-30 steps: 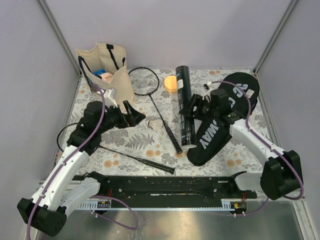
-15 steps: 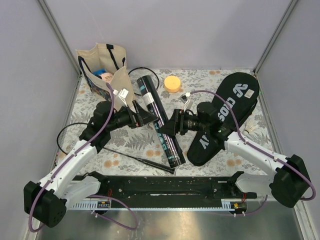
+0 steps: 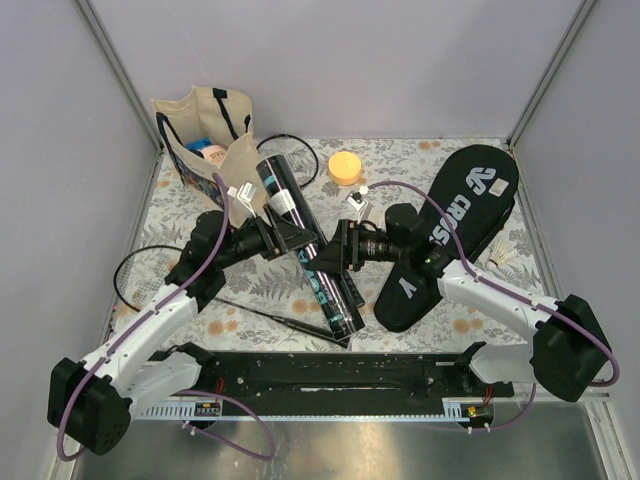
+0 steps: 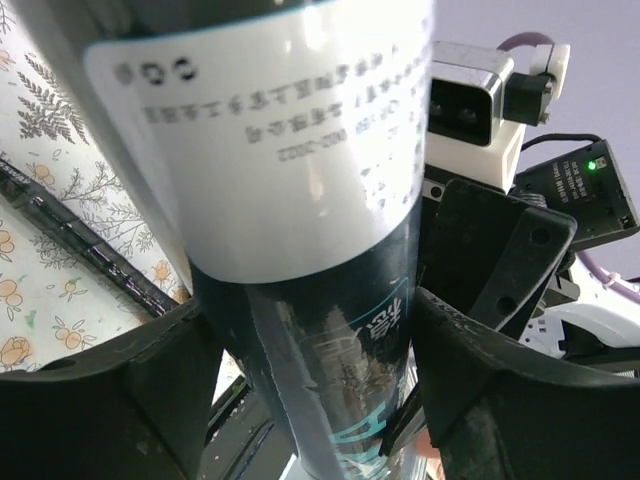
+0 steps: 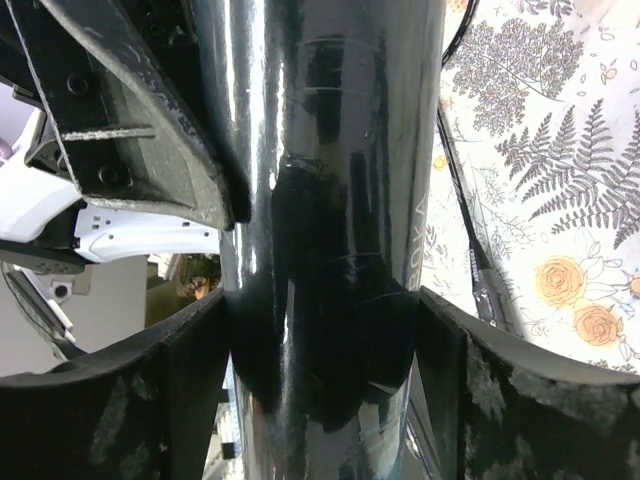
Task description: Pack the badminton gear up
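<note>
Long black lettered tube (image 3: 331, 296) slanting over the flowered worktop (image 3: 440, 155), clamped mid-length by left hand (image 3: 290, 238) and right hand (image 3: 338, 252), fingers of each pressed against opposite sides. Thin black racket (image 3: 280, 320) lying beneath its lower end. Black "CROSSWAY" cover (image 3: 470, 200) flat at right, white shuttlecock (image 3: 505, 255) just beside it.

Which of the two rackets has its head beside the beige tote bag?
The far racket: its head peeks out behind the upper end of the tube, right beside the bag. The other racket lies in front, its head at the left.
</note>
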Robot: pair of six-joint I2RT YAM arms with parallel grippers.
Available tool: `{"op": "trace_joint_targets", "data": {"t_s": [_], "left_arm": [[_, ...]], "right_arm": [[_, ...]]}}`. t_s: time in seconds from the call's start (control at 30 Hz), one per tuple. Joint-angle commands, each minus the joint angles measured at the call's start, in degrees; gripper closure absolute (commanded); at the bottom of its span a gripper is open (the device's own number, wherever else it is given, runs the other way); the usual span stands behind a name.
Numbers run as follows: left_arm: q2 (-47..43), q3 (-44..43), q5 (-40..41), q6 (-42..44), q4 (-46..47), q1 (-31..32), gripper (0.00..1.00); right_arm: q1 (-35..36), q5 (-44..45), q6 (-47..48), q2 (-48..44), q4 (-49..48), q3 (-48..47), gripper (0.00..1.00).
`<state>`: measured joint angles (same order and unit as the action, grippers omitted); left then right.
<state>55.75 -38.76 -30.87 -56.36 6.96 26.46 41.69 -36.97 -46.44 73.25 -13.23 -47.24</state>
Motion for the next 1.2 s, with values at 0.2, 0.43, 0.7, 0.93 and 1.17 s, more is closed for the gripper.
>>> {"op": "trace_joint_targets", "data": {"t_s": [0.2, 0.43, 0.7, 0.93, 1.17], "left_arm": [[-9.68, 0.80, 14.60, -2.00, -2.12, 0.09, 0.45], [-15.49, -2.54, 28.48, -1.65, -14.23, 0.08, 0.48], [-25.06, -2.99, 45.98, -7.54, -23.66, 0.00, 0.48], [-30.78, -0.35, 49.16, -8.59, -21.03, 0.00, 0.48], [-30.88, 0.97, 45.91, -10.00, -18.12, 0.09, 0.48]], "right_arm": [[0.32, 5.14, 5.13, -6.98, 6.37, -0.31, 0.01], [0.50, 14.64, 2.76, -16.37, 10.86, 3.64, 0.01], [0.41, 24.22, -2.95, -28.42, 5.78, 13.74, 0.15], [0.41, 20.02, -10.68, -28.61, -8.10, 20.08, 0.38], [0.49, 12.89, -17.36, -19.83, -29.10, 23.33, 0.43]]}}
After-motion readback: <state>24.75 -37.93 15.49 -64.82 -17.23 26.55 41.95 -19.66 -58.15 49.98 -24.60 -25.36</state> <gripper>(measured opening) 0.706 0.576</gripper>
